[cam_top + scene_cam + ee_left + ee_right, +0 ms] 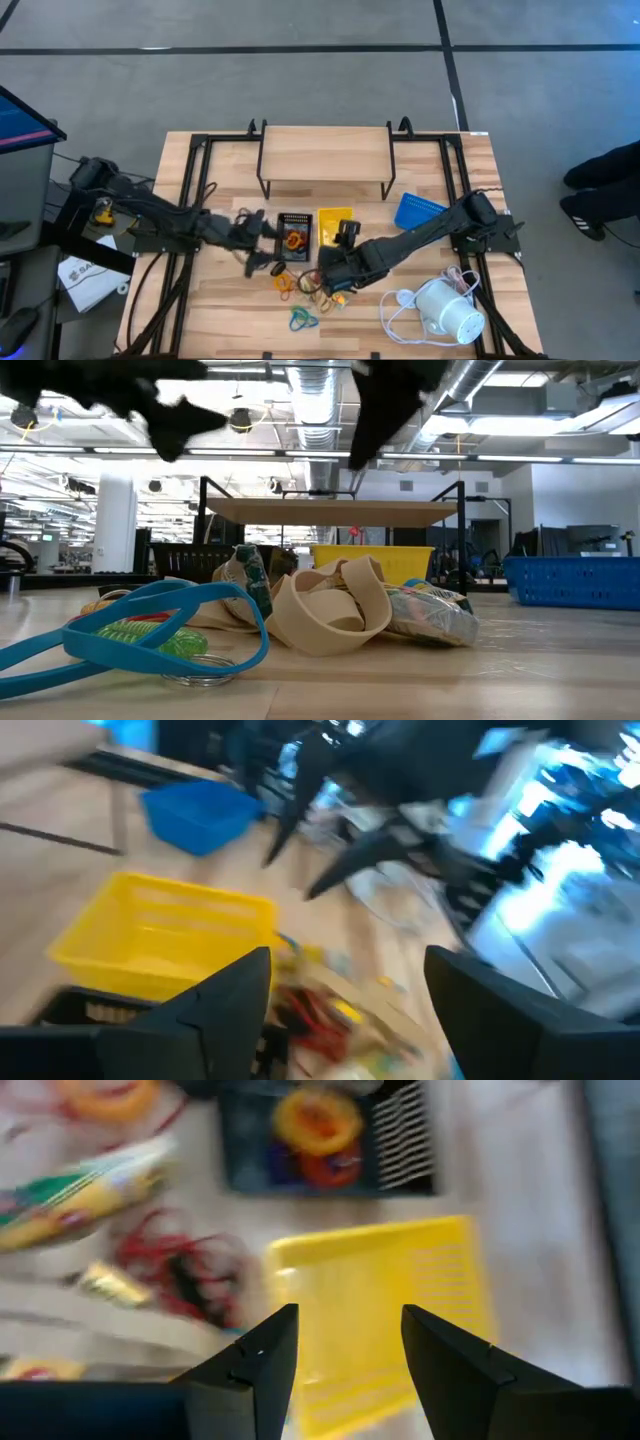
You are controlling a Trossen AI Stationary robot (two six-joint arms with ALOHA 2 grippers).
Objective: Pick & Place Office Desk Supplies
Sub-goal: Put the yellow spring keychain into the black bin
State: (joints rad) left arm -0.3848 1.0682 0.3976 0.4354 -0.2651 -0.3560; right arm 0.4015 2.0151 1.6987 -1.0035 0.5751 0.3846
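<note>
No legible writing; yellow tray (390, 1300) blank, supplies (305, 285) blurred.

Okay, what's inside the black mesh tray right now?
The black mesh tray holds a few items: a yellow-orange ring, with a red piece and a dark blue one beside it. Anything lying under them is hidden. The yellow tray next to it looks empty.

**Left wrist: trays and clutter ahead**

My left gripper (345, 995) has its fingers spread apart. Past them I see the yellow tray (160, 935), the blue tray (198, 812) farther off, blurred small supplies (320, 1015) between, and the other arm (400, 790) overhead.
</note>
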